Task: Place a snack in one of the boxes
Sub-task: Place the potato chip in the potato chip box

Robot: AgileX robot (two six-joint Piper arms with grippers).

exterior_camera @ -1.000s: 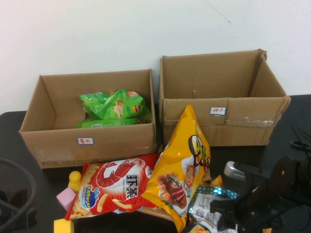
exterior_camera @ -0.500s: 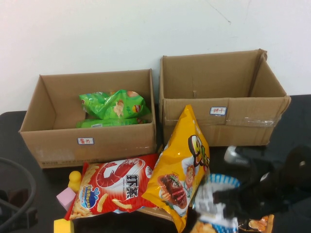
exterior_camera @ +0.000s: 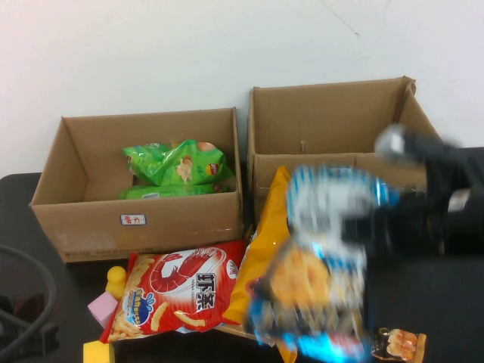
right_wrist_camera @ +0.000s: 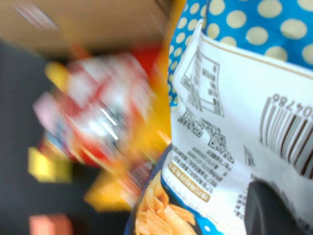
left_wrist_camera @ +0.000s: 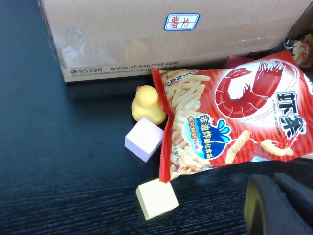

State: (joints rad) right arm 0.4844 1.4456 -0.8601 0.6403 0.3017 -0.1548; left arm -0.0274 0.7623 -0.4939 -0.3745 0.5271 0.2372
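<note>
My right gripper (exterior_camera: 361, 225) is shut on the snack (exterior_camera: 314, 280), a blue-and-white dotted crisp bag, and holds it in the air in front of the taller right box (exterior_camera: 333, 121). The right wrist view shows the bag's white printed back (right_wrist_camera: 234, 122) close up, with one dark finger (right_wrist_camera: 274, 210) on it. The low, wide box (exterior_camera: 181, 215) with the red-written label stands at the back left, to the left of the bag; it also shows in the left wrist view (left_wrist_camera: 122, 39). My left gripper (left_wrist_camera: 279, 185) rests low over the black table, shut and empty, near the red bag.
Green bags (exterior_camera: 178, 162) lie in the low box. A red prawn-stick bag (exterior_camera: 178, 291) and a yellow bag (exterior_camera: 265, 242) lie in front of the boxes. A yellow duck (left_wrist_camera: 146, 104), pink block (left_wrist_camera: 143, 138) and yellow block (left_wrist_camera: 156, 198) sit beside them. A small orange packet (exterior_camera: 399, 344) lies front right.
My right gripper has lifted the dotted snack bag off the table, up and away from me, to the front of the right box. The left arm has not moved.
</note>
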